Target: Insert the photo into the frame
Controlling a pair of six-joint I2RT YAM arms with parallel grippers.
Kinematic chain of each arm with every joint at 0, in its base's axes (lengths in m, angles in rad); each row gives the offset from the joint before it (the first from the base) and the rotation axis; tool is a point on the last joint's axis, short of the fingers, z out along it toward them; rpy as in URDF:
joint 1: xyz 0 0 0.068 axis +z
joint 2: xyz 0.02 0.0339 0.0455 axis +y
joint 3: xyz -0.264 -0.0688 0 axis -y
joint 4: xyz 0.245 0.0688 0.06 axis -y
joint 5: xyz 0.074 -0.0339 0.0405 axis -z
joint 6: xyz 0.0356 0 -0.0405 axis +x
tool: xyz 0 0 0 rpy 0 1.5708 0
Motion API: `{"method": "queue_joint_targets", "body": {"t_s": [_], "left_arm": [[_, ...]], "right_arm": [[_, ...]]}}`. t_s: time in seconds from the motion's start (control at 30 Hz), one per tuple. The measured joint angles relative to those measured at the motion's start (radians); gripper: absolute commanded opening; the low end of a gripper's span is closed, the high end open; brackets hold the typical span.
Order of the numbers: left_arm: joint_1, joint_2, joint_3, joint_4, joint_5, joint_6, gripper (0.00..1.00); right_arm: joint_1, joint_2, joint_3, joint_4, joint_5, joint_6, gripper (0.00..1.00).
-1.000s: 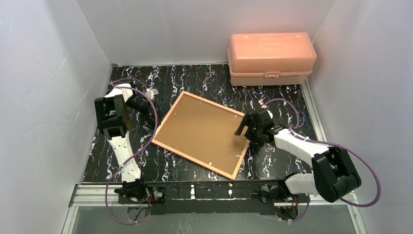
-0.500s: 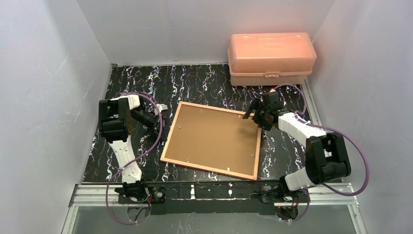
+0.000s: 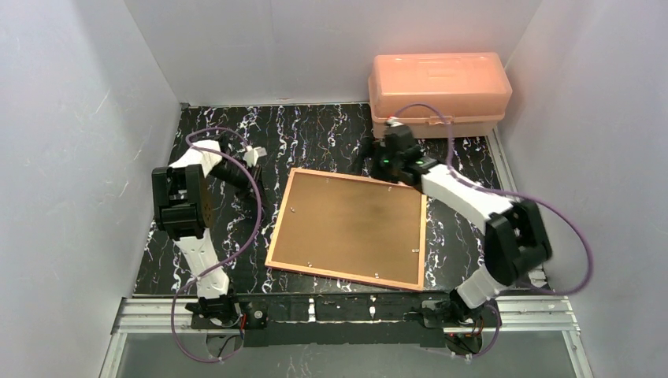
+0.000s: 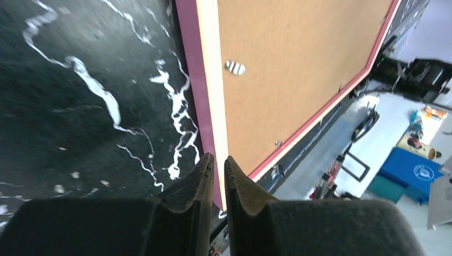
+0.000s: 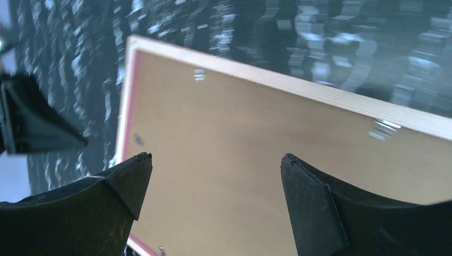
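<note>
Flat and back-up just in front of the peach box [image 3: 438, 93], the frame [image 3: 346, 228] looks stiff, light and breakable, best pinched by its thin rim; the right gripper [image 5: 213, 165] hangs over its box-side edge with jaws spread wide, the left gripper [image 4: 218, 160] farther from the box with jaws nearly pressed together on nothing

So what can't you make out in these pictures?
- The photo: in no view; maybe under the backing board, which covers the face-down frame.
- Inside the box: top view, lid shut.
- The board's clips: right wrist view, blurred.
</note>
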Motion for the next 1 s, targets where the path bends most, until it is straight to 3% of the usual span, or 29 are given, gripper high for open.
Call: {"method": "queue_joint_targets", "body": {"t_s": [0.2,0.37,0.57,1.0], "left_arm": [[-0.005,0.066,0.084,0.069,0.011,-0.103,0.14],[-0.013,0.144,0.075,0.093,0.016,-0.14,0.14],[-0.014,0.153,0.042,0.109,0.026,-0.151,0.14],[-0.014,0.154,-0.001,0.117,0.102,-0.146,0.22]], "right_arm": [[0.21,0.286,0.224,0.058,-0.1,-0.008,0.95],[0.301,0.429,0.312,0.102,-0.165,-0.002,0.95],[0.318,0.53,0.331,0.172,-0.222,0.042,0.95],[0.33,0.572,0.33,0.33,-0.306,0.147,0.95]]}}
